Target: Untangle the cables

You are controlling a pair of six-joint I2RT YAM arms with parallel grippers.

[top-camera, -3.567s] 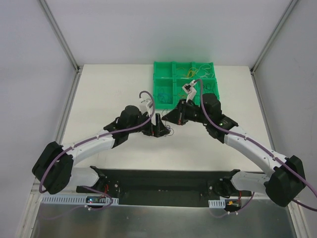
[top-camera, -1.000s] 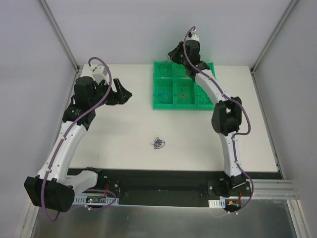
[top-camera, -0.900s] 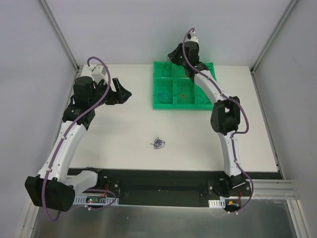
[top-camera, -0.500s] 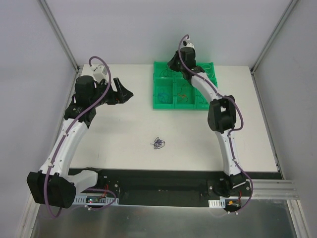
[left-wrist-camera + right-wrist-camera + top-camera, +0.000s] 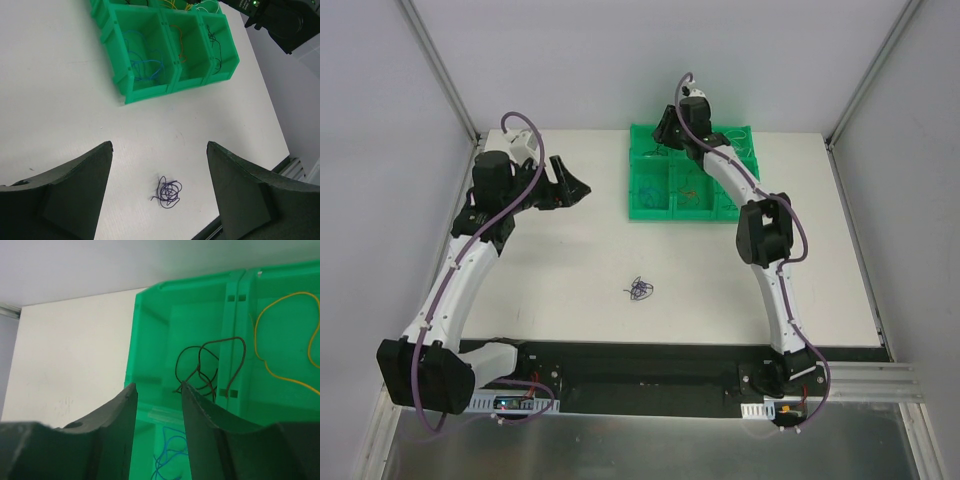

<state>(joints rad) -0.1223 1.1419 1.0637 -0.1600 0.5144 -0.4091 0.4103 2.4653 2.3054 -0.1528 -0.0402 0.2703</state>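
1. The left arm (image 5: pixel 470 260) reaches up the left side of the overhead view. The left jaws stand wide apart with nothing in them, out over bare worktop (image 5: pixel 550 270) in the upper left.
2. In that arm's own camera, its two dark fingers (image 5: pixel 75 195) fill the bottom corners. The purple knot (image 5: pixel 168 192) of thin cable shows low in the frame between them, lying on the worktop (image 5: pixel 60 75) and touched by neither.
3. From overhead, the purple knot (image 5: pixel 640 290) sits alone near the middle of the worktop. It is well apart from both arms and below the green tray (image 5: pixel 670 213).
4. The right arm (image 5: pixel 778 300) stretches up the right-centre of the frame to the tray's top-left corner.
5. The right jaws are parted by a narrow gap, and the green tray (image 5: pixel 150 355) shows through it. I see nothing pinched there.
6. A dark wire (image 5: pixel 200 362) loops in the compartment just beyond. One end comes close to the tip of the right-hand finger (image 5: pixel 200 415), but I cannot tell whether they touch.
7. A yellow wire (image 5: pixel 256 340) curls in the compartment to the right, and blue wires (image 5: pixel 167 452) lie in the one at the bottom of that frame.
8. The left wrist view shows the green tray (image 5: pixel 150 92) at the top. Its near row holds blue wires (image 5: pixel 145 62), a red-orange wire (image 5: pixel 179 42) and dark strands (image 5: pixel 215 47), each in its own compartment.
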